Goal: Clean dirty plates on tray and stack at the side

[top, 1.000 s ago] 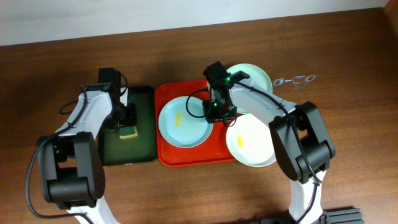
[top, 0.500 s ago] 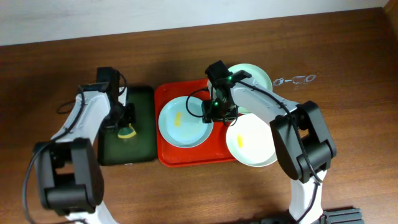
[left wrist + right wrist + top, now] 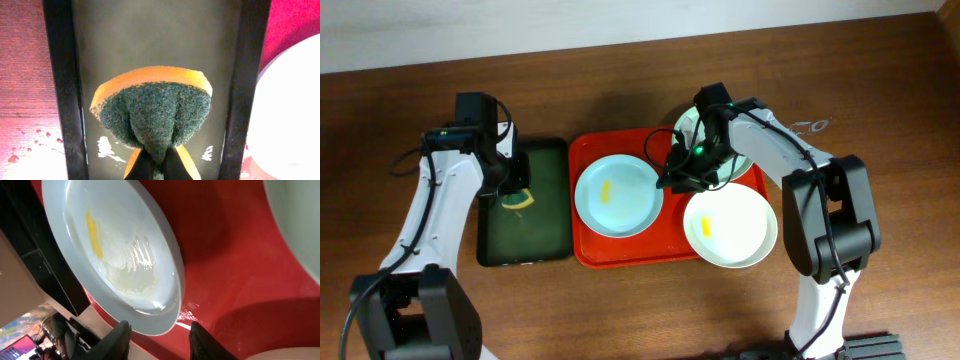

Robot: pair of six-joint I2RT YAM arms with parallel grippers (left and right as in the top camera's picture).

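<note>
Three dirty plates lie on the red tray. The left one and the front right one each show a yellow smear. The back one is partly hidden by my right arm. My left gripper is shut on a green and orange sponge, held above the dark green tray. My right gripper stands open at the right rim of the left plate. That rim lies between the fingers, which do not touch it.
The dark green tray sits directly left of the red tray, with wet patches on it. Water drops lie on the wooden table beside it. A pair of glasses rests at the back right.
My left gripper closed on the sponge and lifted it off the green tray, toward the back. My right arm swung to the right, and its gripper stayed at the left plate's rim.
</note>
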